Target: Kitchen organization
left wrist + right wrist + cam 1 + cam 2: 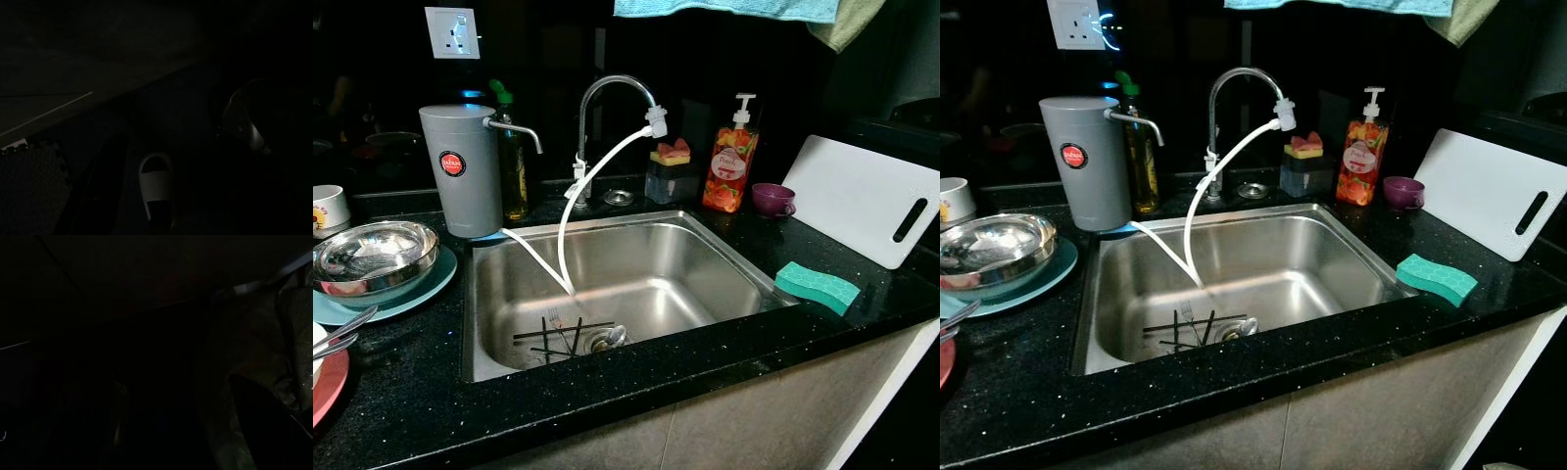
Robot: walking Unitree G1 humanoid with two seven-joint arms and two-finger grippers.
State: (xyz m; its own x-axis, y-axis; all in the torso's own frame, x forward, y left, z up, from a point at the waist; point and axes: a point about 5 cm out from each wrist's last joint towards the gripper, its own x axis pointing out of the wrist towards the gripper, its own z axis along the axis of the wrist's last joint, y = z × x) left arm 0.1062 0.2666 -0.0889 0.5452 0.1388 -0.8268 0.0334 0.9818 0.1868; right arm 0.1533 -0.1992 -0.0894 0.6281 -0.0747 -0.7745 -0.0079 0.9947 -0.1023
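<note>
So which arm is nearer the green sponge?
Right, probably: the sponge lies right of the sink; both arms hang idle, low in the dark.

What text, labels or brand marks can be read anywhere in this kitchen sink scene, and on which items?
Grey water filter: round red and black badge, lettering too small to read.
Orange soap bottle: fruit-print label, script too blurred to read.
White mug: printed picture, no legible words.
Wall socket: no readable marking.
Nothing can be quoted with confidence.

Sink [705, 250] basin open; white hose [570, 220] crosses left half.
</note>
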